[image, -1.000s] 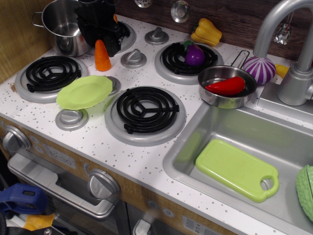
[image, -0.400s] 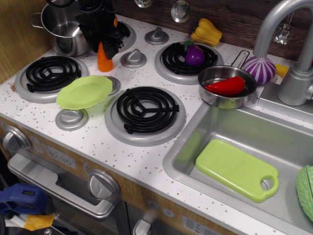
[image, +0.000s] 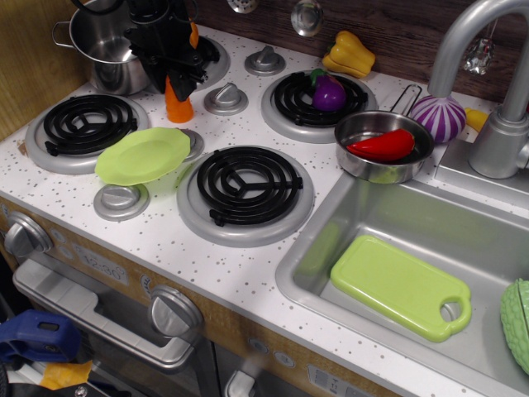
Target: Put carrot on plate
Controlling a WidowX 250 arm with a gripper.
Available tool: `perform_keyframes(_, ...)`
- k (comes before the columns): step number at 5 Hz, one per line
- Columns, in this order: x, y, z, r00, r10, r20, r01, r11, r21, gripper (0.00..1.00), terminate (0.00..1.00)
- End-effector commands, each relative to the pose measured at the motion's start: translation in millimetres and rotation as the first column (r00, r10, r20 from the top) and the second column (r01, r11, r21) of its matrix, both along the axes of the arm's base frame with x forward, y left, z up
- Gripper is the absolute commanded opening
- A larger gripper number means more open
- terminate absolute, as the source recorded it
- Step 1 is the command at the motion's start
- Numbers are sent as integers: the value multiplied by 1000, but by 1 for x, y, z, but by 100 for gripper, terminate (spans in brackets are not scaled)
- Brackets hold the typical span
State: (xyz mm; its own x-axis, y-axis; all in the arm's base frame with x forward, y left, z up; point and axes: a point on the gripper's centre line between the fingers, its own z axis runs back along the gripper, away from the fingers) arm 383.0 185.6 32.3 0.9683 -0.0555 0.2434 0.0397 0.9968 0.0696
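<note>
The orange carrot [image: 178, 107] stands upright on the white stovetop between the back-left burners, just behind the plate. The round lime-green plate [image: 142, 155] lies tilted on a knob between the front burners. My black gripper [image: 177, 83] has come down over the carrot from above. Its fingers straddle the carrot's upper half and hide the tip. The jaws have closed on the carrot, which still stands on the stovetop. Only the carrot's lower part shows.
A steel pot [image: 106, 50] stands at the back left, close to the gripper. A grey knob [image: 226, 99] sits right of the carrot. A pan with a red pepper [image: 382, 146], a purple eggplant [image: 329, 93], a yellow pepper [image: 350, 54] and a sink with a green cutting board [image: 401, 285] lie to the right.
My gripper has come down from behind and above the carrot until its fingers sit around the carrot's top. The carrot and plate have stayed in place.
</note>
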Motion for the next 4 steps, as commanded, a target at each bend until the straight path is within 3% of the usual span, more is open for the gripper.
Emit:
perform_keyframes(1, 2, -12, 67, 999, 31, 8, -31, 998, 58, 0, 0)
perform_keyframes(2, -8, -18, 86, 998, 66, -23, -63, 994, 89, 0, 0)
perform_keyframes(4, -42, -23, 90, 990, 131, -50, -127, 988, 84, 0, 0)
